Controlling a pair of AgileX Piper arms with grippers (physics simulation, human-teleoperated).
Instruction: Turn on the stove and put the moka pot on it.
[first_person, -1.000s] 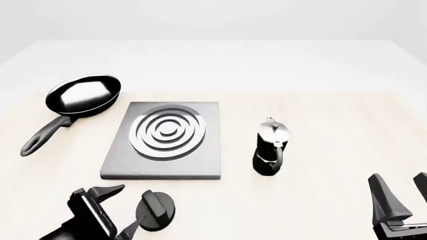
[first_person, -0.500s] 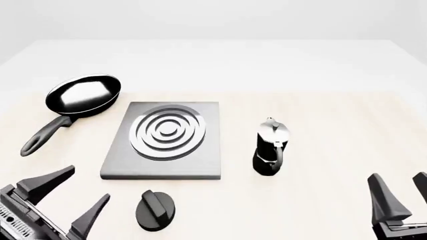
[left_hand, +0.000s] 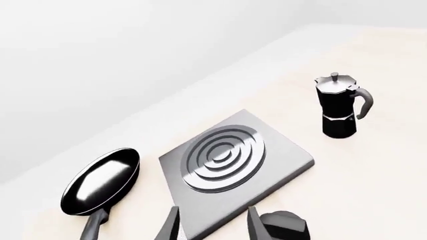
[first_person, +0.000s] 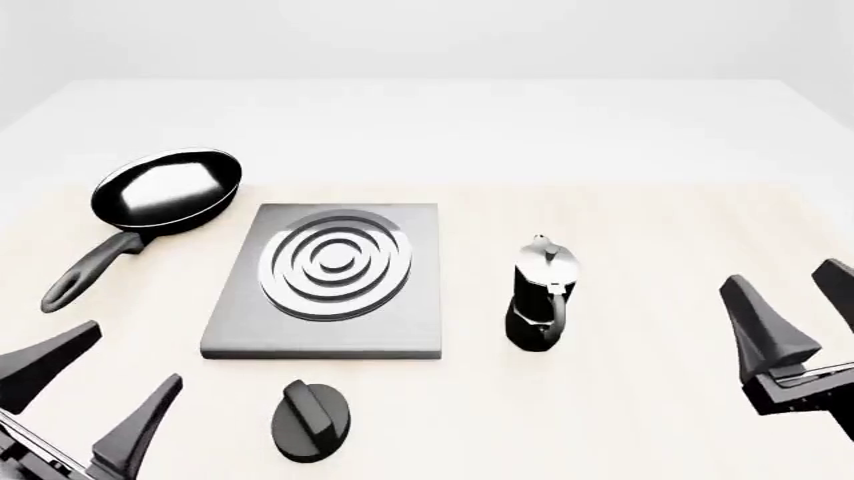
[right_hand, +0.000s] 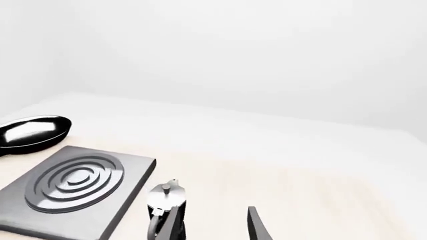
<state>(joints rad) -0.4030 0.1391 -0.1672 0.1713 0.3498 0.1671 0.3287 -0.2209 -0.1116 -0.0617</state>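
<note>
The left pincer (first_person: 91, 398) hangs spread and empty, the round black knob (first_person: 314, 421) just to its right and the grey stove plate (first_person: 330, 282) ahead of that. The right pincer (first_person: 798, 315), likewise spread and holding nothing, has the moka pot (first_person: 539, 296) upright on the tabletop (first_person: 641, 230) to its left, nothing between them. A black frying pan (first_person: 163, 192) lies well ahead of the left pincer, beside the stove plate.
</note>
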